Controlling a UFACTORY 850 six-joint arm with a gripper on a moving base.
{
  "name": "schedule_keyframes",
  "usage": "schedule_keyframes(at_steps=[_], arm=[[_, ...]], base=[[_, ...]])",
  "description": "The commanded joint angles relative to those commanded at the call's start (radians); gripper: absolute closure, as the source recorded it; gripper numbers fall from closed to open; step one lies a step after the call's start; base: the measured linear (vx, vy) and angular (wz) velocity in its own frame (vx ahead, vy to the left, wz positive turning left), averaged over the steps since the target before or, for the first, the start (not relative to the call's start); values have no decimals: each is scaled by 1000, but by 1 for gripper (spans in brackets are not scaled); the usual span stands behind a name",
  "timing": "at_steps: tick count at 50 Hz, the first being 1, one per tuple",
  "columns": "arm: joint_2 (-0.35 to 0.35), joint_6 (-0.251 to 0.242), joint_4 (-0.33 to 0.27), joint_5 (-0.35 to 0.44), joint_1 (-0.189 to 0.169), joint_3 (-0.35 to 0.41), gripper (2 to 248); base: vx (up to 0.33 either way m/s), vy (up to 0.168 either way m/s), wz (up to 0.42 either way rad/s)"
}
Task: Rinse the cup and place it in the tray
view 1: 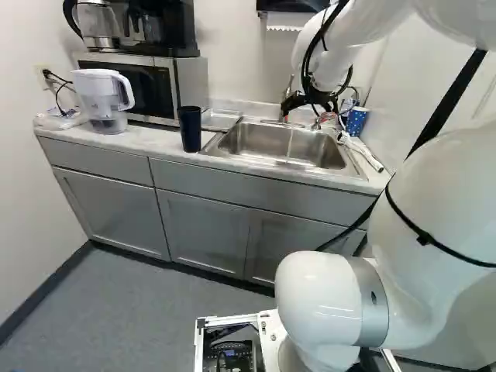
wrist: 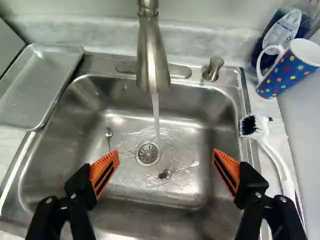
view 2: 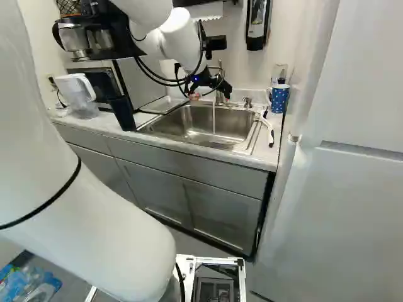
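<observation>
1. A water pitcher (view 1: 105,101) stands on the surface (view 1: 155,142); in the right base view the arm (view 2: 94,233) passes close beside it.
2. The microwave (view 1: 139,77) is beyond the pitcher, which covers part of its front. The coffee maker (view 1: 167,31) on top of it is cut off by the upper edge of the left base view.
3. A dark tumbler (view 1: 190,128) stands upright on the surface, between the microwave and the sink. Its inside cannot be made out, and it lies outside the wrist view.
4. The metal tray (wrist: 37,85) lies flat beside the sink. The wrist view cuts off its far side, and in the left base view the tumbler blocks some of it.
5. Inside the sink (wrist: 195,195), one spoon (wrist: 108,134) lies well clear of the drain (wrist: 148,153); a second spoon (wrist: 165,174) is near it, its outline blurred by water.
6. The gripper (view 2: 210,93) hangs over the sink. In the wrist view its jaws stand wide apart, released, with the basin under them.
7. The faucet (wrist: 151,55) runs a thin stream down near the drain; its upper end is cut off in the wrist view. The lever (wrist: 213,67) is beside it.
8. A brush (wrist: 287,185) lies along the sink's right side in the base views.
9. A blue dotted mug (wrist: 290,67) stands behind the brush, partly hiding a bottle (wrist: 286,29). Whether the task's cup is this mug or the tumbler, I cannot tell.
10. A tall white panel (view 2: 352,189) runs out of the right base view.
</observation>
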Motion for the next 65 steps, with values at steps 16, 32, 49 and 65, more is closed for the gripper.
schedule_keyframes(at_steps=[16, 32, 49, 65], arm=[[0, 0, -8, -84, 0, 0, 3], [5, 0, -8, -84, 13, 4, 3], [23, 0, -8, -84, 70, 21, 3], [36, 0, -8, -84, 130, 33, 3]], base=[[0, 0, 0], [0, 0, 0], [0, 0, 0], [0, 0, 0]])
